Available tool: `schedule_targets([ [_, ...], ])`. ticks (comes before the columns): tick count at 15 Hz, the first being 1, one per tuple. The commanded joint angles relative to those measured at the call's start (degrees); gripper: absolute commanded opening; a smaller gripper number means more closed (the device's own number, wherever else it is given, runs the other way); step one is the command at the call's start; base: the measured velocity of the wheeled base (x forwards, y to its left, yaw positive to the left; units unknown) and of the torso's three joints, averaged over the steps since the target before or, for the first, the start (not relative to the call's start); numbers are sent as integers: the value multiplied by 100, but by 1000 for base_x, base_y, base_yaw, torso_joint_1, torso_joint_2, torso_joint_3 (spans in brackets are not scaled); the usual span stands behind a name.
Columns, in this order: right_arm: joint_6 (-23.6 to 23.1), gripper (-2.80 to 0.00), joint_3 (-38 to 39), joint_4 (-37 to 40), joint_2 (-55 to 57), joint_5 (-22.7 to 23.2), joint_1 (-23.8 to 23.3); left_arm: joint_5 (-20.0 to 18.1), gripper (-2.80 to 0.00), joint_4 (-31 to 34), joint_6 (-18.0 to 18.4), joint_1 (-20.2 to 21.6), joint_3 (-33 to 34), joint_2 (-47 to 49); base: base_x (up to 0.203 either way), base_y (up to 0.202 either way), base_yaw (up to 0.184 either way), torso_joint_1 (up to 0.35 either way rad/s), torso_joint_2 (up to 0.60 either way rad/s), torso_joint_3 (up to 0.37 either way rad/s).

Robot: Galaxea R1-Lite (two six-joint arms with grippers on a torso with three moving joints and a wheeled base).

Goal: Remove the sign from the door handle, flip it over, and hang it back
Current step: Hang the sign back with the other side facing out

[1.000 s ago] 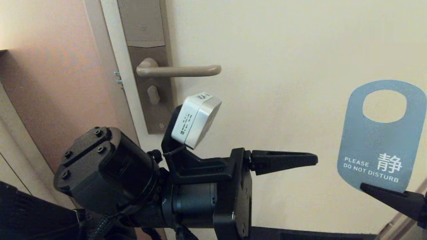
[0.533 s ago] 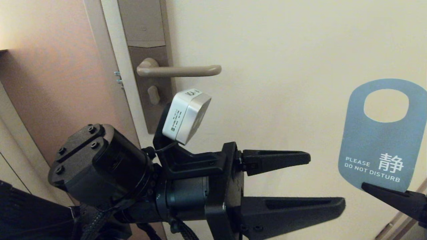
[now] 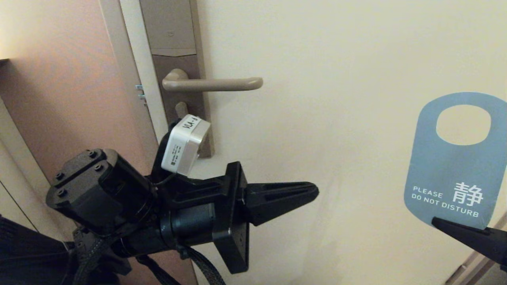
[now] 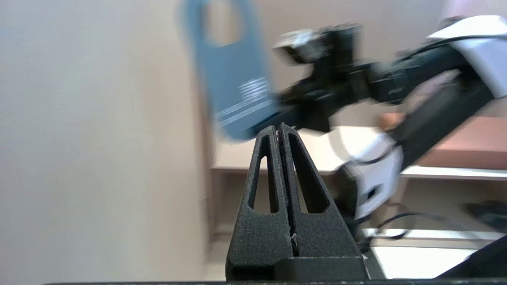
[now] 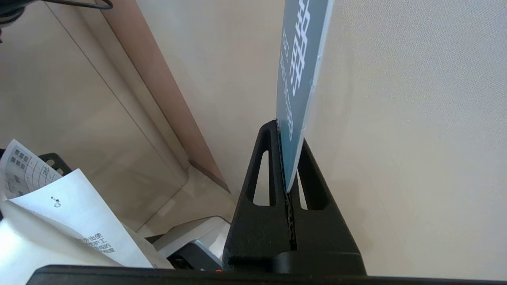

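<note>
At the head view's right edge, right gripper [image 3: 435, 220] mostly cut off, its fingers clamped on the bottom edge of the sign [image 3: 455, 166], blue face showing, well apart from the bare door handle [image 3: 214, 84], left gripper [image 3: 315, 190] pressed shut, empty, blurring its wrist view.

I see the cream door [image 3: 336, 118] carrying a brown backplate [image 3: 174, 47] up-left of my left claw [image 3: 315, 190], its handle [image 3: 214, 84] bare.
</note>
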Motion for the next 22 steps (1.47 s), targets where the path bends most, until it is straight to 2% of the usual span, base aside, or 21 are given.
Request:
schedule_targets([
  [1,3,-280,31,-11,-102,21,0,4,-280,144,140,367,161,-228,0,0,0,0,0,0],
  [4,-6,-280,174,-10,-274,16,0,236,-280,943,868,992,452,-679,0,0,0,0,0,0],
  [6,3,-280,228,-5,-368,13,0,542,-280,1418,1338,1262,748,-1004,0,0,0,0,0,0],
  [9,4,-280,228,-13,-377,4,0,956,-280,1866,1583,1618,1012,-1426,0,0,0,0,0,0],
  [12,3,-280,223,-14,-377,4,0,1108,-280,2146,1809,1802,1262,-1807,0,0,0,0,0,0],
  [13,3,-280,219,-14,-377,4,0,1176,-280,2234,1895,1938,1322,-1867,0,0,0,0,0,0],
  [16,3,-280,210,-14,-394,-14,0,1687,-280,2585,2238,2327,1418,-2075,0,0,0,0,0,0],
  [19,-6,-280,184,-14,-416,-14,0,1914,-280,2684,2378,2794,1576,-2285,0,0,0,0,0,0],
  [22,-15,-280,175,-14,-473,-23,0,2227,-280,2951,2695,3181,1813,-2707,0,0,0,0,0,0],
])
